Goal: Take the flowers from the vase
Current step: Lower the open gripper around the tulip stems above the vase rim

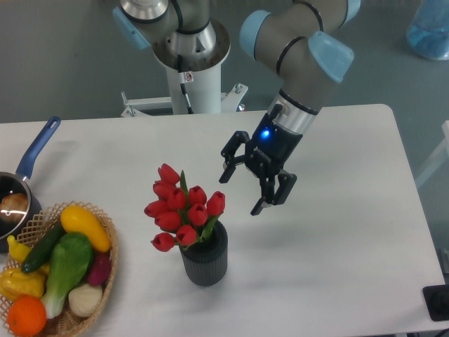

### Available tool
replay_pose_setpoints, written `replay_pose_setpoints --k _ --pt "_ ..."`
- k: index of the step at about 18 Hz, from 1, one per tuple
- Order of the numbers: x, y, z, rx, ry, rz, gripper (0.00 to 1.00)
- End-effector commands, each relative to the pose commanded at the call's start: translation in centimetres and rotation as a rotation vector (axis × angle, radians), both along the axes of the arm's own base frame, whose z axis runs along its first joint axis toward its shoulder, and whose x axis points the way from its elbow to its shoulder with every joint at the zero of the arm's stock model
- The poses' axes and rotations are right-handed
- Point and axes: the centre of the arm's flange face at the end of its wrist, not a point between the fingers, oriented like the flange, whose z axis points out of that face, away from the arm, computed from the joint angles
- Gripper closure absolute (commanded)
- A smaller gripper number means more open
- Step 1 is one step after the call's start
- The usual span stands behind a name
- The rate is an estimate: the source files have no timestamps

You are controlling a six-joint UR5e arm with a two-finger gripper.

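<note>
Tool (pixel 240 191) hung with jaws spread wide and empty, just right of and slightly above the flowers (pixel 181 206), which stood upright in the vase (pixel 205 257) on the surface.

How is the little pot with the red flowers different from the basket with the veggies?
The vase is dark grey with ribbed sides; the basket is tan woven wicker. The vase stands tall and narrow, the basket lies wide and shallow. The vase holds red flowers; the basket holds mixed vegetables. Both sit on the white table, untouched by the gripper.
</note>
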Motion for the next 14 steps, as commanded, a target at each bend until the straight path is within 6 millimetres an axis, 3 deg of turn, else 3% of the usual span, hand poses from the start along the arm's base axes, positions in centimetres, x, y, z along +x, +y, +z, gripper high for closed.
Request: replay_pose_setpoints --k 8,14 --pt "0.3 0.1 -1.8 -0.004 -0.017 -0.005 0.00" --pt "1.2 1.6 -2.7 0.054 -0.083 -0.029 0.00"
